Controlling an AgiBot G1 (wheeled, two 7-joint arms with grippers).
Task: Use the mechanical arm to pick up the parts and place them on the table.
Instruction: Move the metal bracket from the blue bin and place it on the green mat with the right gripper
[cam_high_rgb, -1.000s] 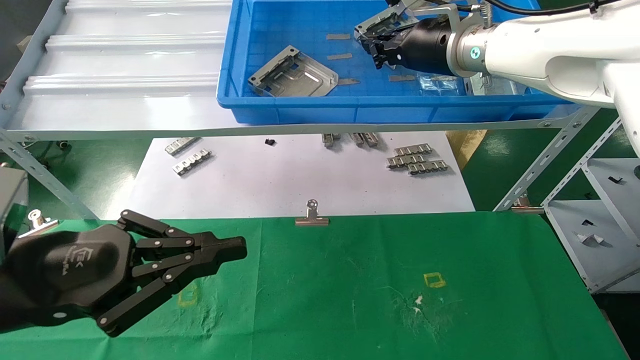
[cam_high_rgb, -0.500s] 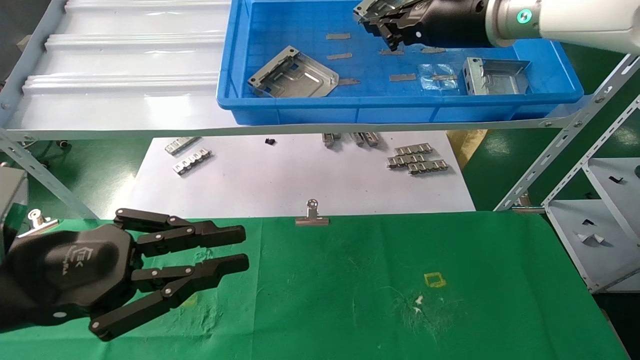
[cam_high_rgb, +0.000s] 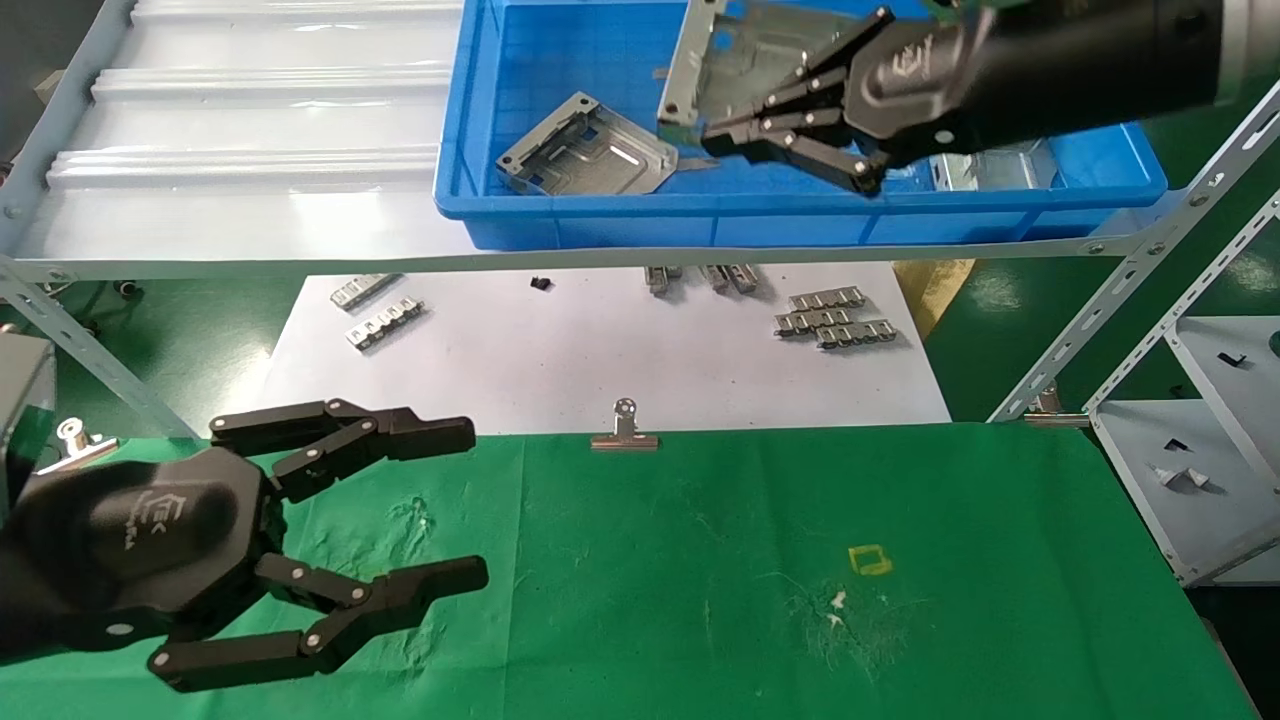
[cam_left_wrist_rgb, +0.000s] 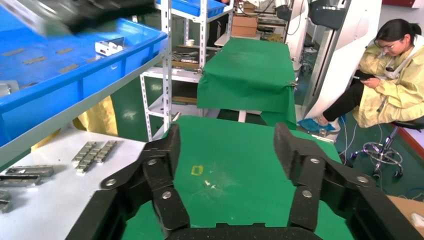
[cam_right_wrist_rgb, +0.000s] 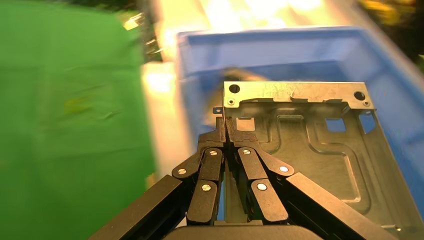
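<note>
My right gripper (cam_high_rgb: 708, 142) is shut on the flange edge of one of the parts (cam_high_rgb: 738, 55), a silver stamped plate held tilted in the air above the blue bin (cam_high_rgb: 800, 228). In the right wrist view the gripper (cam_right_wrist_rgb: 225, 131) pinches the plate (cam_right_wrist_rgb: 310, 135) at its rim. Another part (cam_high_rgb: 585, 152) lies flat in the bin, and one more (cam_high_rgb: 1000, 168) shows partly behind the right arm. My left gripper (cam_high_rgb: 474, 505) hovers open and empty over the green table (cam_high_rgb: 700, 560) at the near left; in its own view the left gripper (cam_left_wrist_rgb: 225, 142) frames only bare cloth.
A white paper sheet (cam_high_rgb: 600, 360) with ridged metal strips (cam_high_rgb: 830, 318) lies under the grey ribbed shelf (cam_high_rgb: 250, 130). A binder clip (cam_high_rgb: 623, 430) sits on the table's far edge. A yellow square outline (cam_high_rgb: 868, 558) marks the cloth. A white rack (cam_high_rgb: 1190, 440) stands at the right.
The right gripper has lifted the plate out of the bin's far part and swung it nearer and higher. The left gripper's fingers have spread from shut to about half open.
</note>
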